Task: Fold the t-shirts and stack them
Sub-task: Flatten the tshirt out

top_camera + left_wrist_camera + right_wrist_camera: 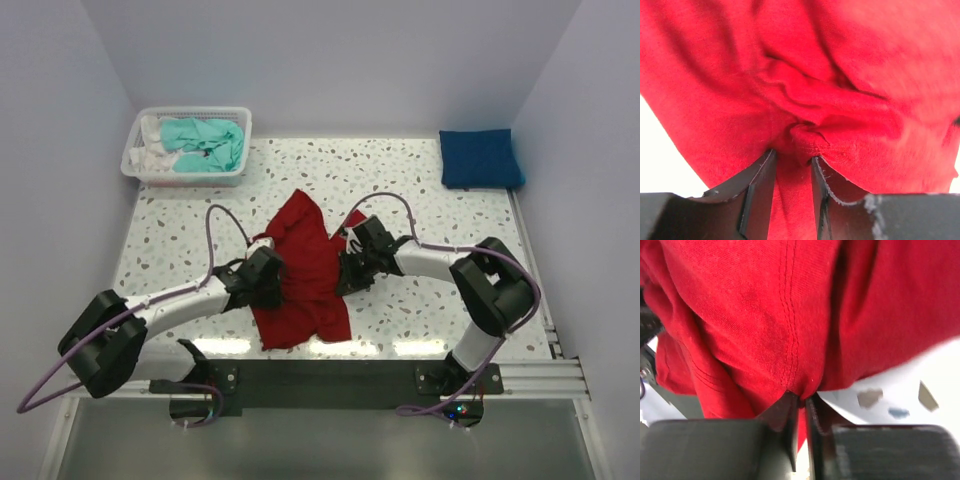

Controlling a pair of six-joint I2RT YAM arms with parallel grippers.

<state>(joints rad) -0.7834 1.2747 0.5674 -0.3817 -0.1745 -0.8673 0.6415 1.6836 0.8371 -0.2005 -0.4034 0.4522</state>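
Left tool (792, 159) holds nothing, its narrowly parted fingers just over a bunched fold of the red shirt (305, 265), while the right tool (801, 399), its fingers pressed almost together, nips the same cloth just beside a stitched seam. That shirt lies crumpled in the middle of the counter (430, 300), between the two arms, with one tool at each of its side edges. A blue shirt (480, 158) sits folded at the far right corner, well apart, and a teal shirt (205, 140) lies in the basket (133, 165) at the far left corner
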